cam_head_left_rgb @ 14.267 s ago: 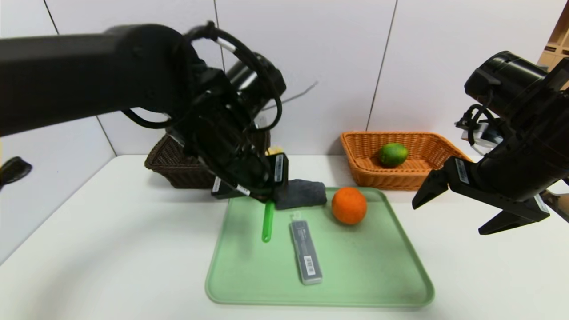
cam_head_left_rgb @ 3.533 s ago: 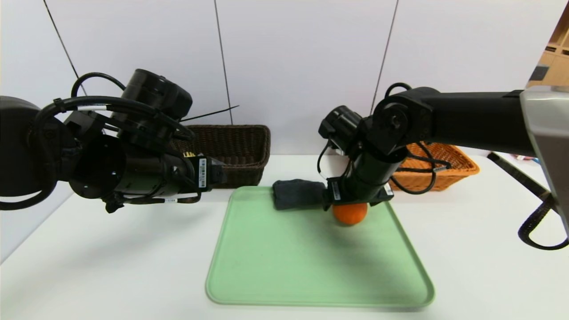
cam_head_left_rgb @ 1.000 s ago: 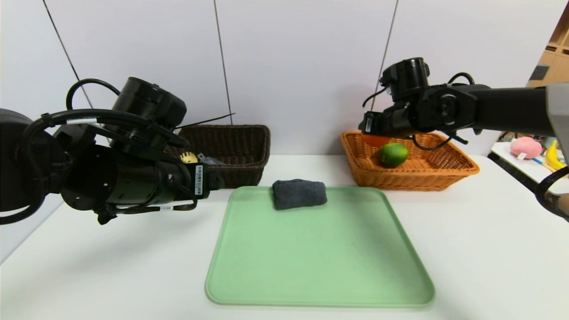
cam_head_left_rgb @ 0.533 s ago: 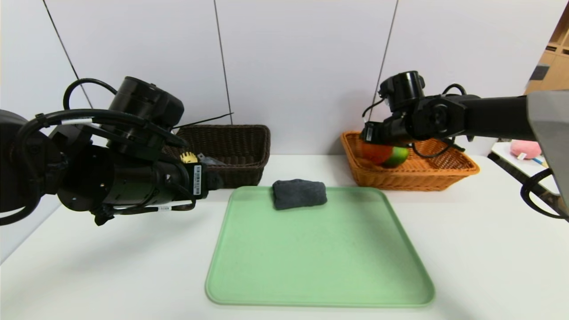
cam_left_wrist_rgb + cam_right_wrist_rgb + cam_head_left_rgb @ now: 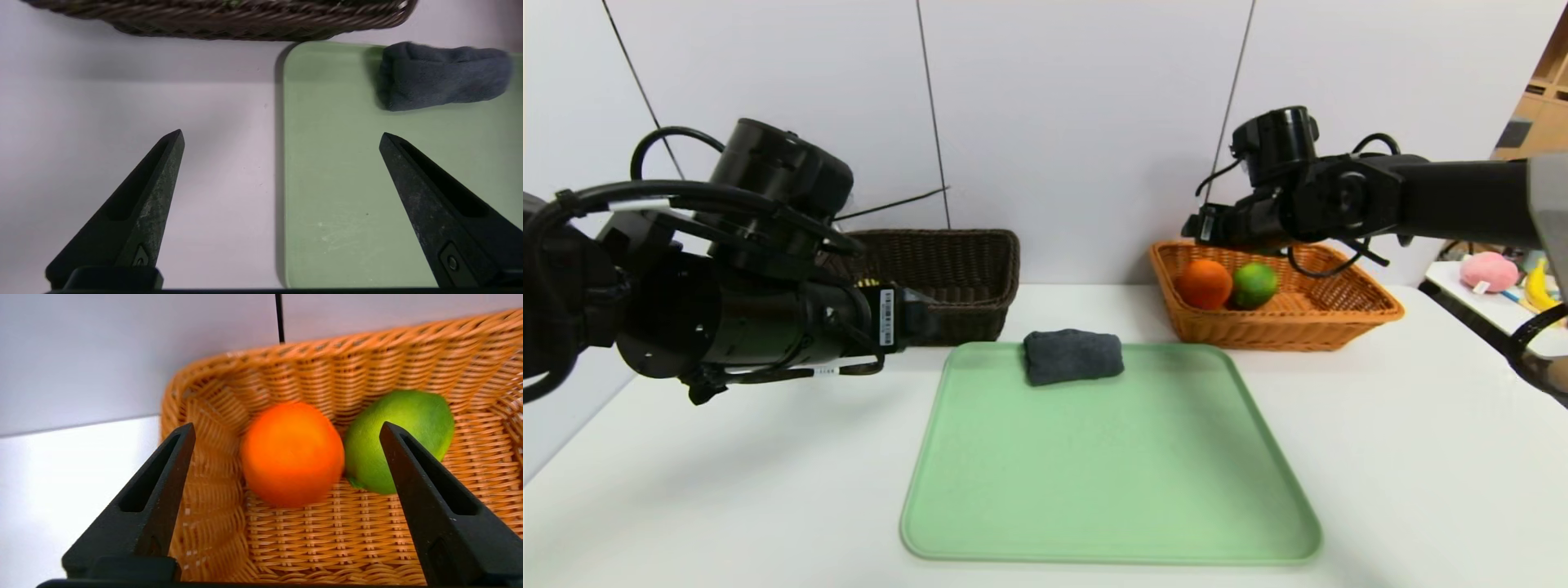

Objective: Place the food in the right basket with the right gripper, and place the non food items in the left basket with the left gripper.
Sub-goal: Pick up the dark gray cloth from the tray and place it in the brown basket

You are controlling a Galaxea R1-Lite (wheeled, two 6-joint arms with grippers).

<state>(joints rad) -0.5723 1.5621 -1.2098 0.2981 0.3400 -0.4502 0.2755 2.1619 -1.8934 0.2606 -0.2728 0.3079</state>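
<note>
With both fruits in the right basket (image 5: pixel 1347 314), the next move turns, by my reading, on the towel (image 5: pixel 1072 356), the one non-food item left out. It lies at the far edge of the tray (image 5: pixel 1111 490), its long axis running across the tray from left to right, parallel to the front wall of the left basket (image 5: pixel 956 269).

The left gripper (image 5: pixel 282 136) hangs over the tray's left edge with its fingers spread wide and empty. In the left wrist view the towel sits ahead of it and off toward the right finger, clear of the gap. The left arm is plainly the nearer one, so a short reach forward and to the right should bring the fingers over the roll, best closing across its short width.

The right gripper (image 5: pixel 286 430) hovers above the left end of the right basket, fingers wide apart and holding nothing. The orange (image 5: pixel 1204 284) rests on the basket floor near the left wall, touching the green fruit (image 5: pixel 1254 284) on its right.

A second ago the green fruit lay alone in that basket while the right gripper stood over it, closed on something orange. Half a second ago the orange was dropping against the green fruit. Now it has settled and the fingers have parted. The left arm has barely shifted, and the towel has not moved.
</note>
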